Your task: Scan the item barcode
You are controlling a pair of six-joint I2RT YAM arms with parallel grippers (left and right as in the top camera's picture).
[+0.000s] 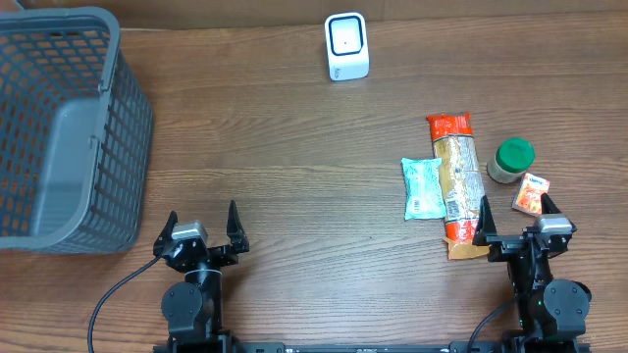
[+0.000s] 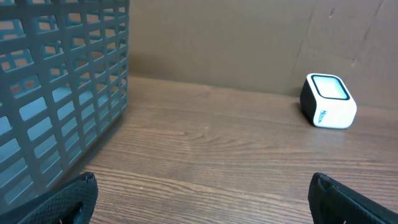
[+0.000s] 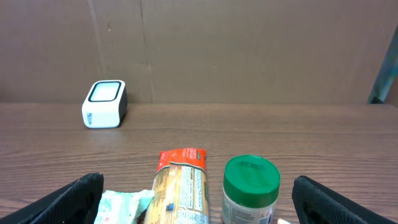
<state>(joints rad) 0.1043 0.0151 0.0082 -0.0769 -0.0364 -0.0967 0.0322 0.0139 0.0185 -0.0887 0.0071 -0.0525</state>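
Observation:
A white barcode scanner point(image 1: 346, 46) stands at the back middle of the table, also seen as the scanner point(image 2: 328, 101) and the scanner point(image 3: 104, 104). On the right lie a long pasta packet point(image 1: 458, 181) with orange-red ends, a pale green pouch point(image 1: 423, 187), a green-lidded jar point(image 1: 511, 160) and a small orange box point(image 1: 531, 193). My right gripper point(image 1: 514, 218) stands open just in front of these items; the pasta packet point(image 3: 182, 186) and jar point(image 3: 250, 190) show between its fingers, untouched. My left gripper point(image 1: 202, 221) stands open at the front left over bare wood.
A grey plastic basket point(image 1: 59, 132) fills the left side of the table; its mesh wall point(image 2: 56, 87) is close on the left of the left gripper. A brown cardboard wall runs behind the table.

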